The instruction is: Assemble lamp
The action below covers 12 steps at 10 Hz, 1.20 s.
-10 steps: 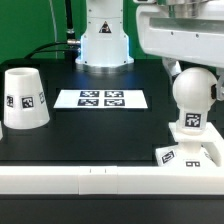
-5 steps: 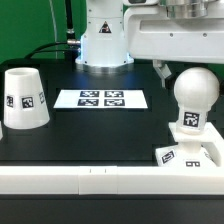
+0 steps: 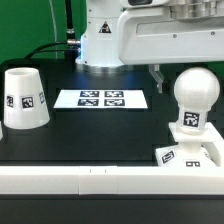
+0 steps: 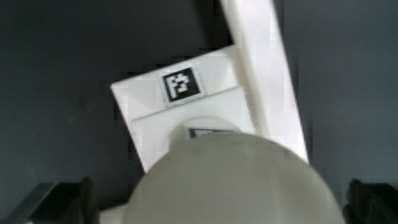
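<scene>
The white round-headed bulb (image 3: 194, 96) stands upright on the flat square base (image 3: 190, 156) at the exterior view's right, by the front rail. The tapered shade (image 3: 22, 98) stands alone at the far left. My gripper (image 4: 214, 202) is open just above the bulb. In the wrist view the bulb's head (image 4: 231, 180) fills the gap between the two dark fingers (image 4: 59, 200) without touching them, and the base (image 4: 175, 88) with its tag shows beyond. In the exterior view one finger (image 3: 157, 76) hangs just left of the bulb's head.
The marker board (image 3: 101, 99) lies flat in the middle of the black table. The long white rail (image 3: 90, 181) runs along the front edge and also shows in the wrist view (image 4: 267, 60). The arm's base (image 3: 103, 40) stands at the back.
The arm's white body has turned in place, and the visible finger is still beside the bulb's head. The bulb has shifted slightly; the other lamp parts have not moved.
</scene>
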Each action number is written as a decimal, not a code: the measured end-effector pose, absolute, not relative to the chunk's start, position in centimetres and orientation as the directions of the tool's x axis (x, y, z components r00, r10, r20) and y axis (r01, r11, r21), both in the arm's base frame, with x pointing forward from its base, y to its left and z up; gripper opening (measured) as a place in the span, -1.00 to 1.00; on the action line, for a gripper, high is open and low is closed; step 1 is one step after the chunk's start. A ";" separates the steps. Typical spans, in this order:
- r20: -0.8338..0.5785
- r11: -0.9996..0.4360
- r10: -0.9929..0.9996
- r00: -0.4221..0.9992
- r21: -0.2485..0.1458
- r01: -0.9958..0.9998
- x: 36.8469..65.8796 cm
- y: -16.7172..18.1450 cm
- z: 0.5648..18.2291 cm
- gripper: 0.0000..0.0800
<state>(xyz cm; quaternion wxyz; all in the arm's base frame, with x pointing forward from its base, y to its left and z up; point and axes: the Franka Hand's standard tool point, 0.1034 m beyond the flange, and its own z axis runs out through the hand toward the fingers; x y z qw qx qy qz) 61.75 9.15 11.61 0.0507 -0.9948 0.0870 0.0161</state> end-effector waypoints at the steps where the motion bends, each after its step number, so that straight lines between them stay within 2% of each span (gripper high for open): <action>1: -0.029 -0.993 -0.076 0.997 -0.087 -0.078 61.8 9.1 11.6 0.75; 3: -0.005 -0.988 0.150 0.989 -0.049 0.149 62.1 9.1 11.9 0.75; 8: 0.010 -0.882 0.468 0.883 -0.048 0.468 62.1 8.9 11.8 0.75; 9: 0.017 -0.843 0.536 0.844 -0.035 0.536 62.2 8.9 11.8 0.75; 11: 0.033 -0.686 0.728 0.685 0.057 0.726 62.6 9.5 11.6 0.75; 12: 0.021 -0.614 0.789 0.614 0.074 0.786 62.6 9.7 11.6 0.75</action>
